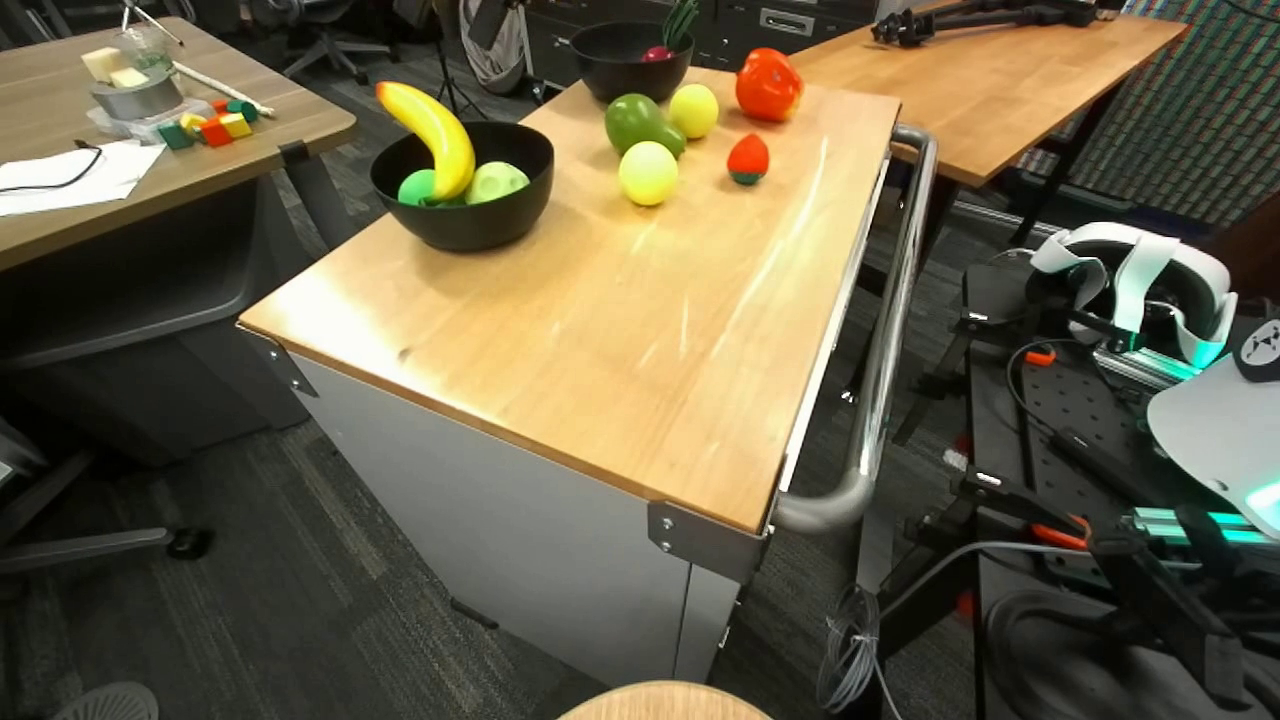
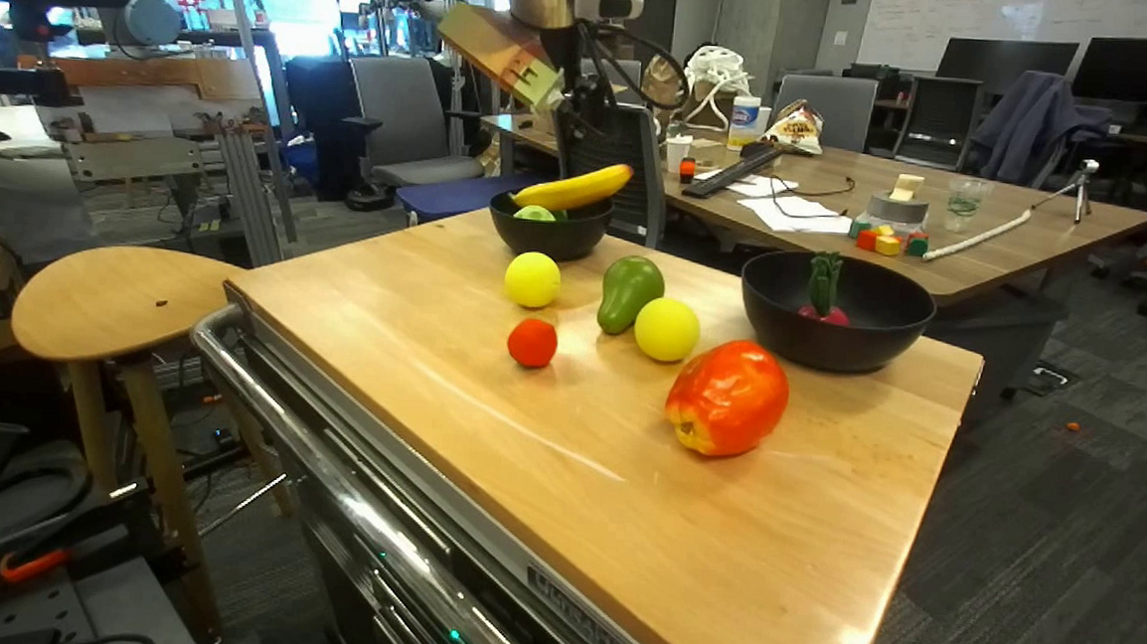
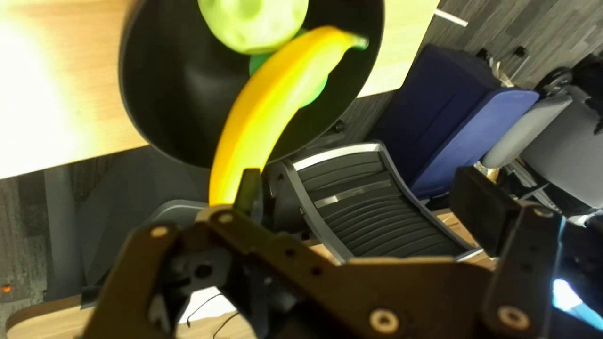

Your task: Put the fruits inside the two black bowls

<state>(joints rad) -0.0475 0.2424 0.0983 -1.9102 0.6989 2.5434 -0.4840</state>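
Note:
A yellow banana (image 1: 428, 125) rests in a black bowl (image 1: 470, 228) with green round fruits (image 1: 497, 182); one banana end sticks past the rim, as the wrist view (image 3: 264, 113) shows. The other black bowl (image 2: 831, 343) holds a red radish-like piece (image 2: 823, 315) with green leaves. On the wooden top lie a green avocado (image 2: 630, 291), two yellow balls (image 2: 532, 280) (image 2: 667, 330), a small red strawberry-like fruit (image 2: 532, 343) and a large red-orange fruit (image 2: 728, 398). My gripper (image 3: 365, 197) is open, nothing between its fingers, above and beyond the banana bowl.
The wooden cart top (image 1: 600, 330) has a metal handle bar (image 1: 890, 330) along one side. A chair back (image 3: 367, 202) and a blue seat (image 3: 452, 122) stand beyond the cart's edge. A table (image 2: 997, 228) with blocks and papers stands near.

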